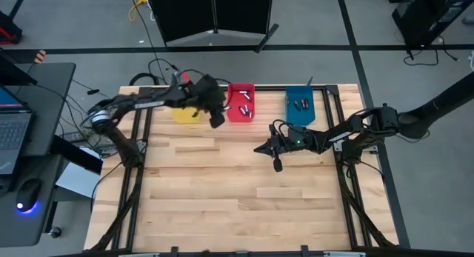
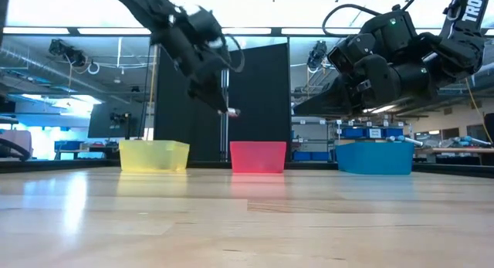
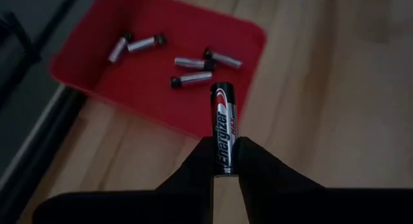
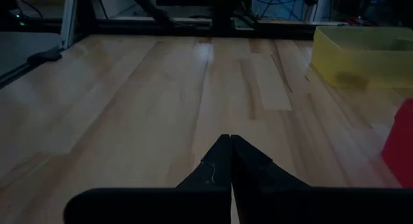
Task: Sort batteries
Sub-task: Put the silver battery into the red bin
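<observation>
A pale wooden table (image 1: 222,190) is carrying a yellow bin (image 1: 187,112), a red bin (image 1: 241,103) and a blue bin (image 1: 300,105) in a row along its far edge, while a desk with a laptop (image 1: 13,131) is sitting off to the left on grey floor. The left gripper (image 3: 221,161) is hanging above the near rim of the red bin, its jaws pinching one battery (image 3: 223,127) by its lower end so the cell is sticking out toward five loose batteries (image 3: 174,59) lying inside; more cells (image 1: 300,104) are resting in the blue bin. The right gripper (image 4: 230,161) is waiting over bare wood in front of the blue bin, fingers pressed together on nothing
</observation>
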You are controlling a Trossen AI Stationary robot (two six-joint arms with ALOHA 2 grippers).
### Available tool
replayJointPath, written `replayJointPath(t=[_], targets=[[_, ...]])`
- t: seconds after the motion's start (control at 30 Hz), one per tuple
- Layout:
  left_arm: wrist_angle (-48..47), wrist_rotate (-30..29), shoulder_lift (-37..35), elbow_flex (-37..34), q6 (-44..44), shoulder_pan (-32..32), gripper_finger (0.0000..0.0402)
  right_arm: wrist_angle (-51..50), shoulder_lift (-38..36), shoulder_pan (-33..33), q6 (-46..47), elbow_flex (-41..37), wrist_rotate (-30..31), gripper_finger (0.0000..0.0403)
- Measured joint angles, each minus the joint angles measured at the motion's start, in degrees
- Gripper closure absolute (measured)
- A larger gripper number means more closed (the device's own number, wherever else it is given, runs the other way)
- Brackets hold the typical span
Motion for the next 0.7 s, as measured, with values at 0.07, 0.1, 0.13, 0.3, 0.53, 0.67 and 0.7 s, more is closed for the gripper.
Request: replayJointPath(t=[0.07, 0.1, 0.13, 0.3, 0.53, 0.67, 0.7], targets=[[-0.2, 1.5, 4.1, 2.4, 1.0, 1.7, 0.0351, -0.1, 0.0, 0.0, 0.0, 0.0, 0.0, 0.0394], [-0.5, 1.6, 6.1, 3.6, 1.6, 2.4, 0.0351, -0.2, 0.0, 0.0, 0.0, 0.0, 0.0, 0.0394], [-0.8, 1.8, 8.2, 5.0, 2.2, 3.0, 0.0351, -0.2, 0.0, 0.0, 0.0, 0.0, 0.0, 0.0394], [-5.5, 2.8, 18.6, 15.4, 6.9, 6.1, 0.0351, -0.6, 0.0, 0.0, 0.0, 0.0, 0.0, 0.0394], [-15.5, 3.8, 29.8, 32.0, 12.0, 8.4, 0.0351, -0.9, 0.0, 0.0, -0.1, 0.0, 0.0, 0.0394], [-16.5, 5.9, 33.6, 36.8, 12.2, 8.4, 0.0351, -1.0, 0.0, 0.0, -0.2, 0.0, 0.0, 0.0394], [-16.5, 6.3, 34.2, 37.4, 12.4, 8.4, 0.0351, -1.0, 0.0, 0.0, -0.2, 0.0, 0.0, 0.0394]])
